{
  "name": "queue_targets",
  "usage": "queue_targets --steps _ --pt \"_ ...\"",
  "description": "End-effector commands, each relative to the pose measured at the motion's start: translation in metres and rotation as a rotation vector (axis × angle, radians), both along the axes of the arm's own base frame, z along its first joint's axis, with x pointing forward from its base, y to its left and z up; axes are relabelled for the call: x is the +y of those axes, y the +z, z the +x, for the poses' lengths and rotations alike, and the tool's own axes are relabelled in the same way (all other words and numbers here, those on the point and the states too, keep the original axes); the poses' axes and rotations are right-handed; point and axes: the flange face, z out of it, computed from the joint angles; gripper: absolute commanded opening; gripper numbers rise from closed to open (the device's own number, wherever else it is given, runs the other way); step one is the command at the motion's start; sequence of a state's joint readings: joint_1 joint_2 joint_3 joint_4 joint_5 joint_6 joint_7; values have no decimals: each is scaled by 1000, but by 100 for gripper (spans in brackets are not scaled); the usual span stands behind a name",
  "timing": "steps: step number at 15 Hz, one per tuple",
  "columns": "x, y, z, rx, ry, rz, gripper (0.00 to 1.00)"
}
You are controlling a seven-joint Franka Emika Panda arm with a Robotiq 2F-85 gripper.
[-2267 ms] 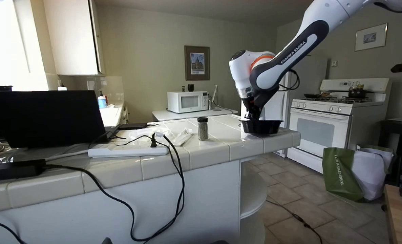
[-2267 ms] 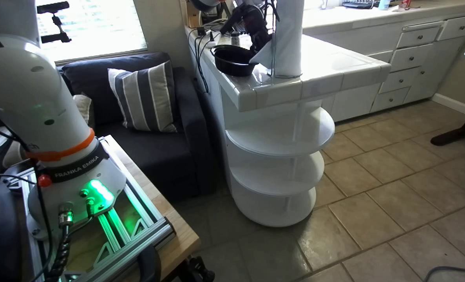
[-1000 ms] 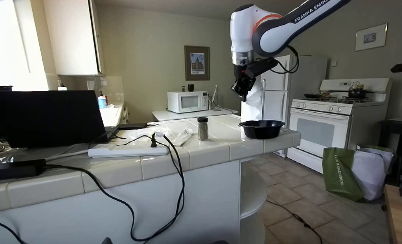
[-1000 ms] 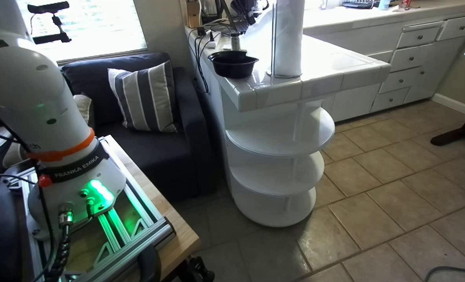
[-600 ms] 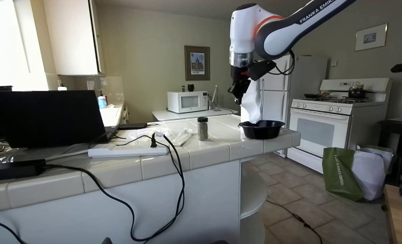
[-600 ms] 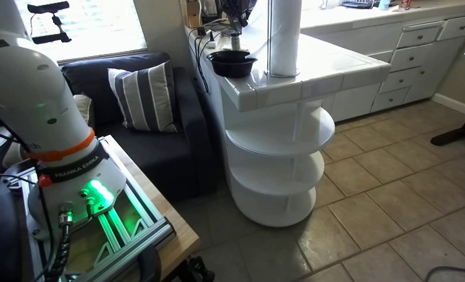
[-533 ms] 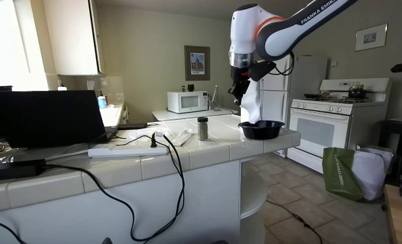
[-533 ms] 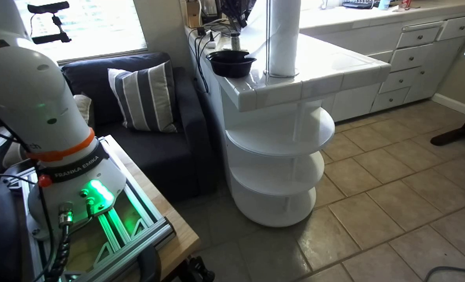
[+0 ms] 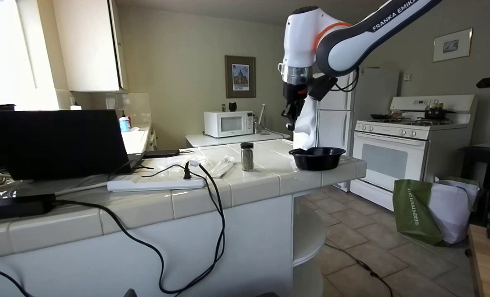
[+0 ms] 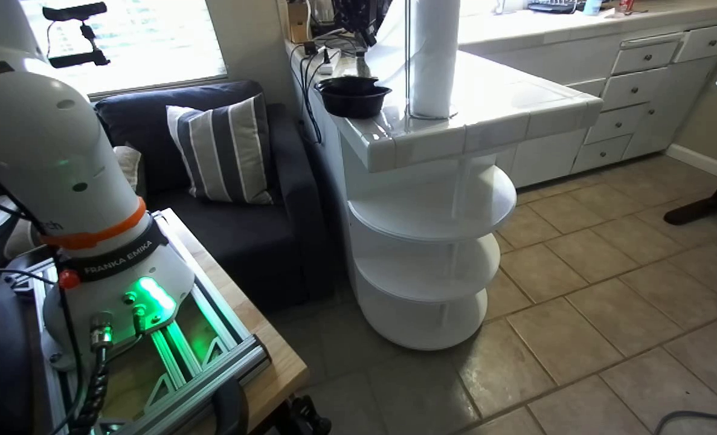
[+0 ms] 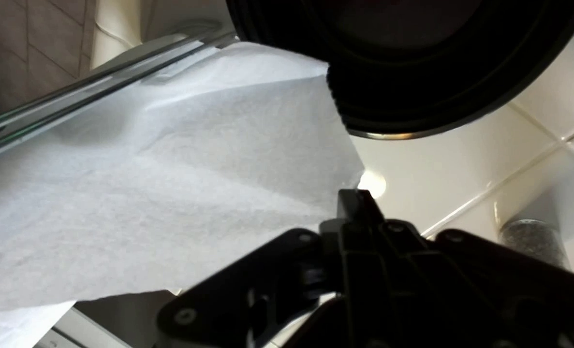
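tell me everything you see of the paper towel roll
The paper towel roll stands upright on the tiled counter beside the black bowl, white and soft-looking, a thin metal rod running up alongside. Its loose sheet stretches out creased, with a jagged edge, pinched in the shut gripper; it overlaps the bowl in the wrist view, contact unclear.

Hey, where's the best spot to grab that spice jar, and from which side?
I'd grip the spice jar around its clear body, just below the black lid, coming from above: it stands upright, taller than wide. The hand appears to be pinching the paper towel, so that likely needs releasing first.
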State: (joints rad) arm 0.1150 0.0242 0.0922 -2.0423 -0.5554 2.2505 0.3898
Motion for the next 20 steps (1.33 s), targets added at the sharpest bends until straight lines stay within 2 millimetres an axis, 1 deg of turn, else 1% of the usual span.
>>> queue_targets --steps 1,4,7,11,13,16,18,20 --pt "-13 16 3 -30 -71 60 0" --pt "-21 36 15 -93 -135 135 0" --pt "-26 61 25 -180 -179 182 0" --pt "-42 92 30 -244 -296 207 0" --pt "-53 106 24 -241 -348 205 0" --pt "-66 119 9 -211 -384 206 0" --pt "-68 123 -3 -190 -388 210 0" --pt "-63 126 -19 -152 -356 207 0"
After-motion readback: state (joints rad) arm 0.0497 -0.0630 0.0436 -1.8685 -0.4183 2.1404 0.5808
